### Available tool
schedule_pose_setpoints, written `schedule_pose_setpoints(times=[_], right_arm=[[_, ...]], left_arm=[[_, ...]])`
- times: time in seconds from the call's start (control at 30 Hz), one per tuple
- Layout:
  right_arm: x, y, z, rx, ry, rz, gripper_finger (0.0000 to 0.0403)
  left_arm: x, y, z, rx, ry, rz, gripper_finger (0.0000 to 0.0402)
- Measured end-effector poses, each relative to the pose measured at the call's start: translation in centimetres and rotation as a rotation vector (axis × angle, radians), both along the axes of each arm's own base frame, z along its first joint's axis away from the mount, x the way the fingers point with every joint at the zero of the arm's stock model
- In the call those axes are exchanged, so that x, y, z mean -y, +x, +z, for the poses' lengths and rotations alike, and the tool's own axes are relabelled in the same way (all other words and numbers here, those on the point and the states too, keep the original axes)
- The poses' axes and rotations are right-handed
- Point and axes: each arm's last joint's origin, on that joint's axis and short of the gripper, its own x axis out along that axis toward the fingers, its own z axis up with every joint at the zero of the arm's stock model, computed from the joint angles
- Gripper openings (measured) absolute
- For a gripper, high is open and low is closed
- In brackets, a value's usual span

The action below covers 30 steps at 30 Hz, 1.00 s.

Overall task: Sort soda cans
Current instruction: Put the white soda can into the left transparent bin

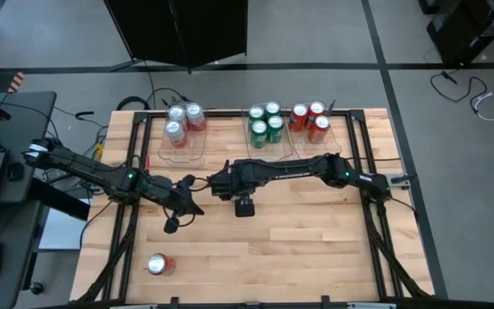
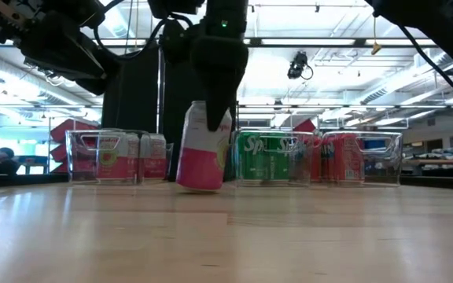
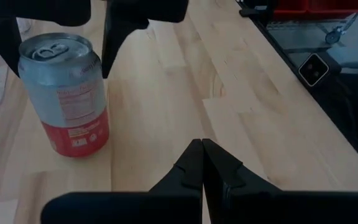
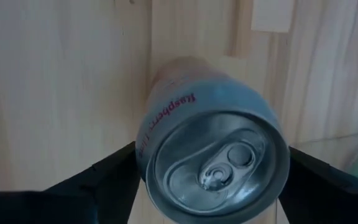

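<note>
Right arm reaches from the table's right edge, stretched flat toward the middle, wrist bent down so the right gripper (image 1: 222, 183) points at the tabletop. Its fingers (image 4: 101, 177) stand wide on either side of a silver-white can (image 4: 213, 163) with a pink lower half. In the low view that can (image 2: 204, 149) is tilted, bottom edge on the wood, the gripper just above its top. Whether the fingers press its sides or have let go, cannot tell.

Left arm comes from the table's left edge, elbow low, left gripper (image 1: 189, 206) hanging over the middle just beside the right one, fingers (image 3: 194, 163) closed together, holding nothing. Its wrist view shows the same can (image 3: 65, 93) near, on the wood.

Three clear bins along the far edge:
- left bin (image 1: 183, 153) holds three silver-white cans (image 1: 175, 131)
- middle bin, four green cans (image 1: 259, 134)
- right bin, three red cans (image 1: 317, 127)

One red can (image 1: 159, 264) sits apart near the front left corner of the table (image 1: 298, 249); whether it is upright I cannot tell.
</note>
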Motion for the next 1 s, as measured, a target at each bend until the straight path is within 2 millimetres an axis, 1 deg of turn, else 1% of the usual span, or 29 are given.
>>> schedule_pose_setpoints(times=[0.1,0.37,0.63,0.8,0.9,1.0], right_arm=[[0.0,0.2,0.0,0.025,0.003,0.000,0.0320],[0.0,0.5,0.0,0.046,0.000,0.029,0.0315],[0.0,0.4,0.2,0.045,-0.003,0.047,0.0350],[-0.1,0.4,0.2,0.040,-0.004,0.052,0.0356],[-0.4,0.0,0.8,0.027,-0.004,0.056,0.0353],[-1.0,-0.9,2.3,0.023,-0.034,0.062,0.0346]], left_arm=[[0.0,0.0,0.0,-0.005,-0.017,0.010,0.0003],[0.0,0.0,0.0,-0.009,-0.031,0.015,0.0003],[0.1,0.2,0.4,0.029,-0.081,0.034,0.0003],[0.1,0.3,0.6,0.038,-0.104,0.043,0.0003],[0.1,0.4,0.7,0.056,-0.106,0.040,0.0003],[0.1,0.4,0.9,0.071,-0.114,0.041,0.0003]])
